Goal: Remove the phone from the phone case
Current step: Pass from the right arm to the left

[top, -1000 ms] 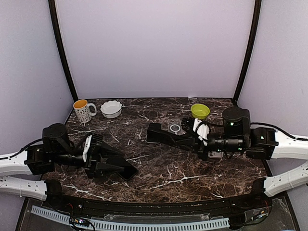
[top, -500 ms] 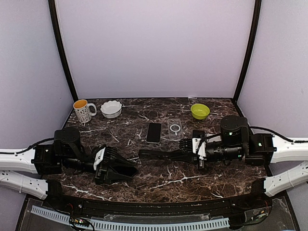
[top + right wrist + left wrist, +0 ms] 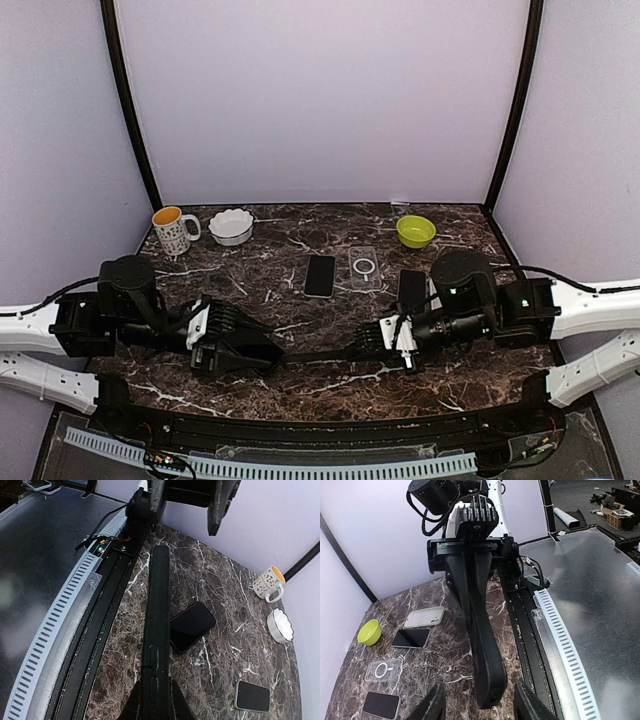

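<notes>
Centrally, right fingers [image 3: 131,706] pinching black phone [image 3: 157,630] edge-on, left fingers [image 3: 434,706] spread at its end, clear case [image 3: 364,266], spare phone [image 3: 320,275] behind.

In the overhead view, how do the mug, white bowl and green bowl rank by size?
1. mug, handle included.
2. white bowl, nearly alike, so that order is unsure.
3. green bowl, a little smaller.
All sit about equally far back.

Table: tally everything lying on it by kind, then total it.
Phones: 3, centre phone, second phone, third phone
Cases: 2, ringed case, whitish case
Bowls: 2, white bowl, green bowl
Mugs: 1, mug
Total: 8
Not counted: black phone, held in the right jaws.
</notes>
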